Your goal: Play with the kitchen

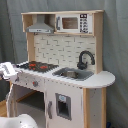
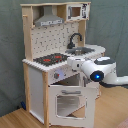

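Grey curtains back a wooden floor. My gripper (image 2: 75, 62) sits at the front edge of the toy kitchen (image 2: 37, 85), just by the knobs (image 2: 56, 75), probably to work one; I cannot tell its finger state. Below, the oven door (image 2: 70, 102) hangs ajar.

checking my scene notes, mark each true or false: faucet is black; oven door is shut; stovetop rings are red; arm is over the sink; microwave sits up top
1. The faucet is black. True.
2. The oven door is shut. False: it hangs ajar in the second exterior view.
3. The stovetop rings are red. True.
4. The arm is over the sink. False: it is at the kitchen's front, near the knobs.
5. The microwave sits up top. True.
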Available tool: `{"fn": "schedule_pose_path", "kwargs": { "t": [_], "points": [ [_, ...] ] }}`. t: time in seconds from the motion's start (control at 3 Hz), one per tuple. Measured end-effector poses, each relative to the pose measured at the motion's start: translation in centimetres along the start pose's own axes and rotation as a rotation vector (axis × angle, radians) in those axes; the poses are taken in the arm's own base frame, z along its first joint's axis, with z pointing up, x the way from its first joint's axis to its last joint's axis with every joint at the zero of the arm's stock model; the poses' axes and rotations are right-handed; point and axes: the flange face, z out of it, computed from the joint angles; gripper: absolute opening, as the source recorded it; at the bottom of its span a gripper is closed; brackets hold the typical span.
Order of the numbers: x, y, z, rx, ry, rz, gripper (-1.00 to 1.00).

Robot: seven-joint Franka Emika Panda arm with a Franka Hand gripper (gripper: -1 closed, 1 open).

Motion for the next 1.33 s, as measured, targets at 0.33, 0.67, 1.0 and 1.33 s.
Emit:
{"fn": "schedule_pose_path", "kwargs": {
  "t": [0.33, 0.67, 1.0, 1.33],
  "points": [
    [-1.1, 0.2, 1.8, -0.041, 0.003, -0.010, 1.00],
    [-1.9, 0.2, 3.2, -0.075, 0.036, -0.016, 1.00],
    [-1.9, -0.6, 4.1, -0.096, 0.084, -0.019, 1.00],
    [-2.9, -1.2, 5.6, -0.099, 0.115, -0.007, 1.00]
  ]
}}
